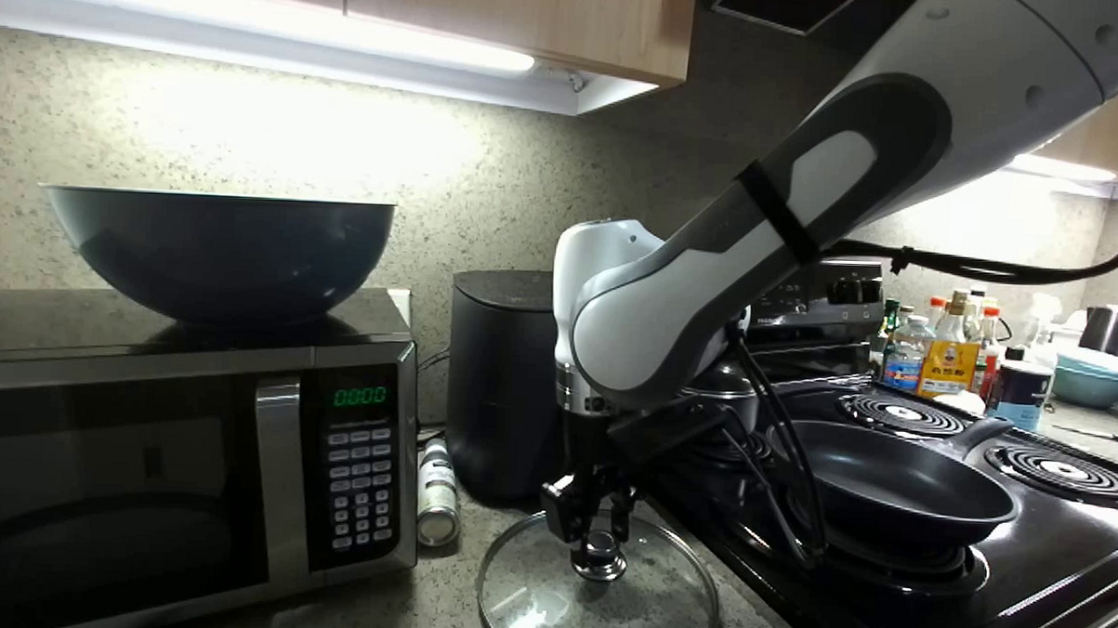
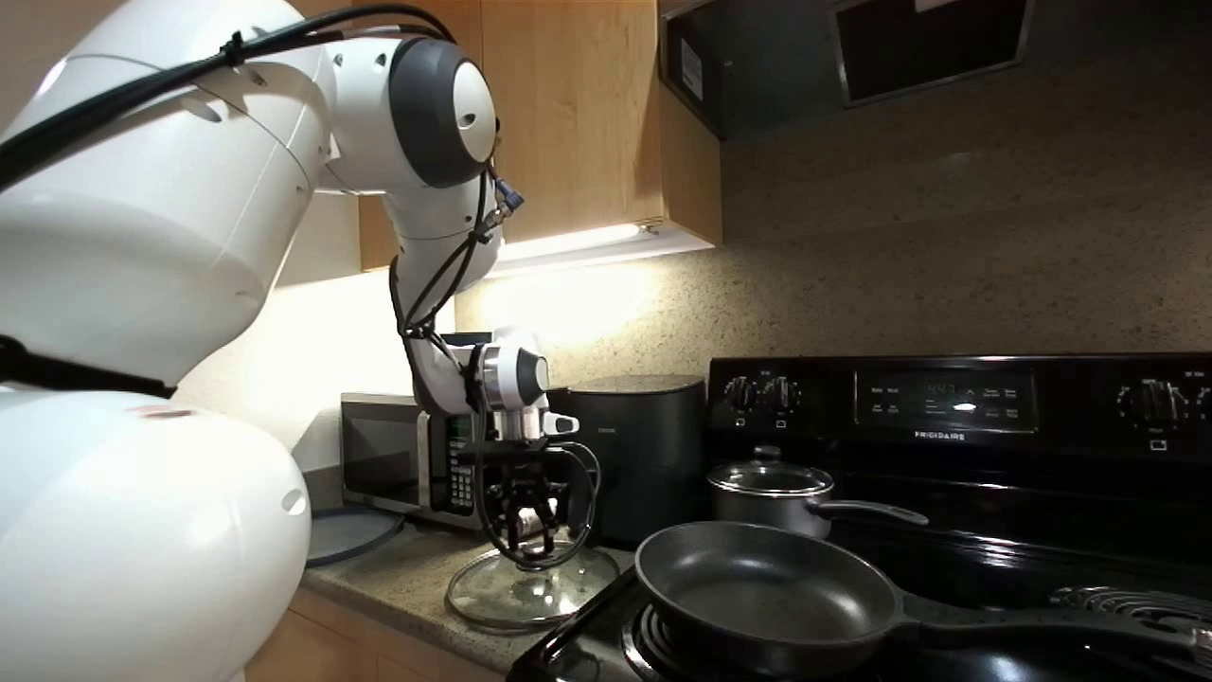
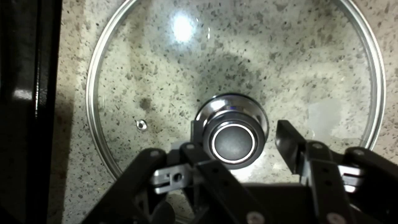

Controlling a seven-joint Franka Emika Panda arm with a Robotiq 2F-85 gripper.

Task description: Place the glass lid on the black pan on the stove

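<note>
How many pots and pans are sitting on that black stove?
2: the black pan sits on a front burner of the stove, on the side next to the counter; the small lidded pot stands behind it, nearer the back panel.

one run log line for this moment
gripper: open, astride knob | glass lid: on counter | black pan: on stove, uncovered | placement: pending

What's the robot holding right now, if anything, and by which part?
Nothing: the open jaws flank the knob of the glass lid, with a gap on one side in the wrist view.
</note>
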